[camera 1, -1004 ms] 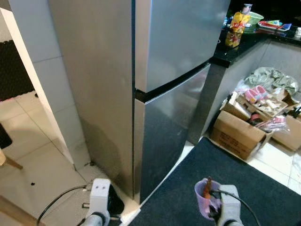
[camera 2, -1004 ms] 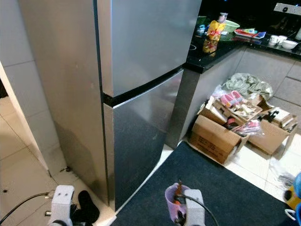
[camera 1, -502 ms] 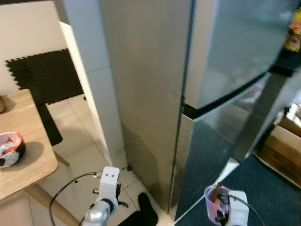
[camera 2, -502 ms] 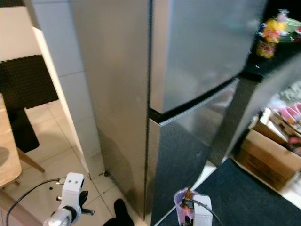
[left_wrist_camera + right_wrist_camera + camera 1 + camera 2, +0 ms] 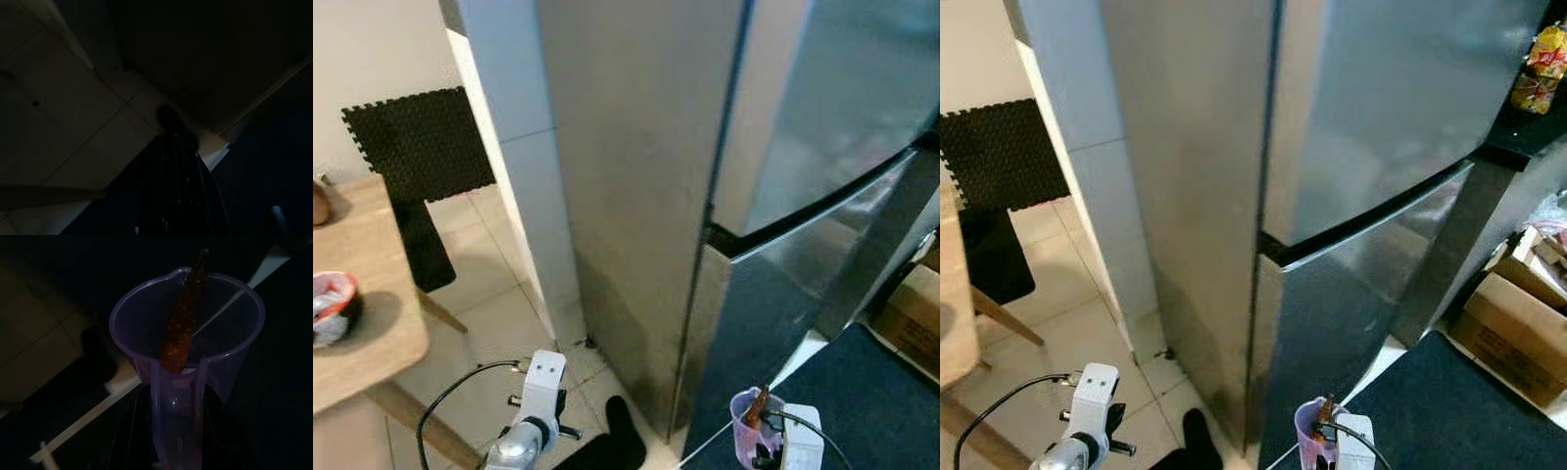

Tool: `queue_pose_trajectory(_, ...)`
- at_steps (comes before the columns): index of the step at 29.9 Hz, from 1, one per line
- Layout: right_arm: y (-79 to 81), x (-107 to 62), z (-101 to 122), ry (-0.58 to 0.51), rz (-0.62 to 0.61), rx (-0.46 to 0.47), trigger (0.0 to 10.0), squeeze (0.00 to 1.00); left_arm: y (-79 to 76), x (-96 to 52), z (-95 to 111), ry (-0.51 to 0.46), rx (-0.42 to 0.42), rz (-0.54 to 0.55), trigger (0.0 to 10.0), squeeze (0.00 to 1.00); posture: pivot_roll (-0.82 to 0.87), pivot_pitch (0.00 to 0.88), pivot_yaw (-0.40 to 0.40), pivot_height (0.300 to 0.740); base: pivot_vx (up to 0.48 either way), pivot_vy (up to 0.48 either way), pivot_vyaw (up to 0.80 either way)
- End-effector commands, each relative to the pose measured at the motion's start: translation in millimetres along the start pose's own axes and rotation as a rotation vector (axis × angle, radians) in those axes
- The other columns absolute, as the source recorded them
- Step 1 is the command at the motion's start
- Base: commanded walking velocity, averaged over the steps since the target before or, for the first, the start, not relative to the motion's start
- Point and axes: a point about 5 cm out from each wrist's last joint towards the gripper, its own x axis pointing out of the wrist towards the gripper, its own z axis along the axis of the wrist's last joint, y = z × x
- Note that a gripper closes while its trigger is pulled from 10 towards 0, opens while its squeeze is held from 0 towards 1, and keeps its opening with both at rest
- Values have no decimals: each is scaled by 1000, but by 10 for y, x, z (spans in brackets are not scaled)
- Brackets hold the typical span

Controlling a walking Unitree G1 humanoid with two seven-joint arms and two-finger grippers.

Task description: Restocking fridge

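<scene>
right gripper (image 5: 176,431): jaws closed on handle of purple cup (image 5: 188,333) with reddish stick inside, low before closed fridge (image 5: 783,196) | left gripper (image 5: 178,196): idle beside fridge, jaws state unclear | risk: cup may tilt and spill when door opens

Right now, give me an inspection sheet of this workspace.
Surface: tiled floor; dark mat before the fridge.
Job's things: fridge, both doors shut; purple jug holding a reddish carrot-like piece.
Clutter: cardboard box; snack packets on the counter; bowl on the wooden table.
Grippers: right tool holds the jug by its handle; left tool hangs idle.
Cables: black cable by the left arm.
Surroundings: black foam mat against the wall.
</scene>
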Motion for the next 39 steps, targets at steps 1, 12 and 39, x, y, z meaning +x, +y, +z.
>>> queue_pose_trajectory(1, -47, -7, 16, -21, -22, 32, 10000, 0, 9, 4, 0, 7, -4, 16, 10000, 0, -29, 0, 38, 740, 0, 0, 0)
queue_pose_trajectory(12, -73, 1, 61, -32, -24, 18, 10000, 0, -5, 9, 12, -10, -32, 25, 10000, 0, -36, 0, 24, 740, 0, 0, 0)
queue_pose_trajectory(39, -173, 33, 256, -34, 30, -142, 10000, 0, -6, -38, -71, -41, -183, 122, 10000, 0, -21, 0, -100, 740, 0, 0, 0)
